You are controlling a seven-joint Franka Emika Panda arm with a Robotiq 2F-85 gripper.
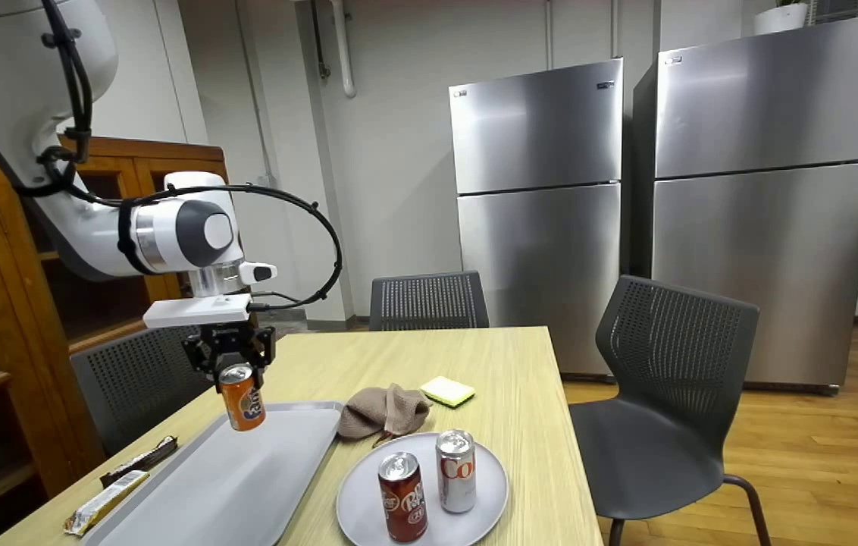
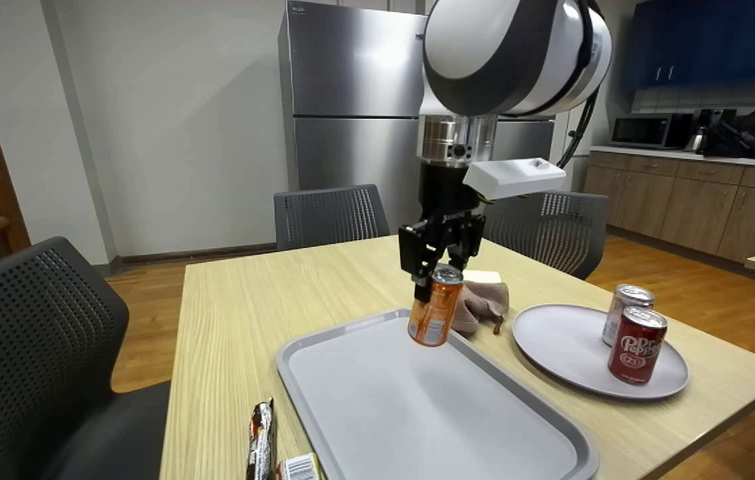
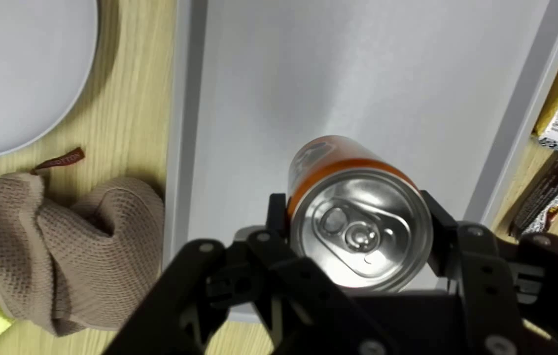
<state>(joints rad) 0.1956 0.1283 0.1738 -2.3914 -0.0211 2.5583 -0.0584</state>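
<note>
The step in hand looks to be that of bearing an orange can aloft: the tool holds it near its top, one finger against each side, and the wrist view looks down on the silver lid and its pull tab. The can hangs over a gray tray, clear of its surface, toward the end where a brown cloth lies. In both exterior views it leans a little from upright.

The cloth is bunched on the tabletop just beside the tray, with a yellow sponge next to it. On that same side of the tray, a round plate carries a dark red Dr Pepper can and a silver-white can, both upright. Along the opposite side lie a dark wrapped bar and a yellow wrapped bar.

Judging by this hold, the next move calls for a firm grip and a slow wrist; any descent would want the can's base leveled first, and any sideways travel enough height to clear the tray's rim
</note>
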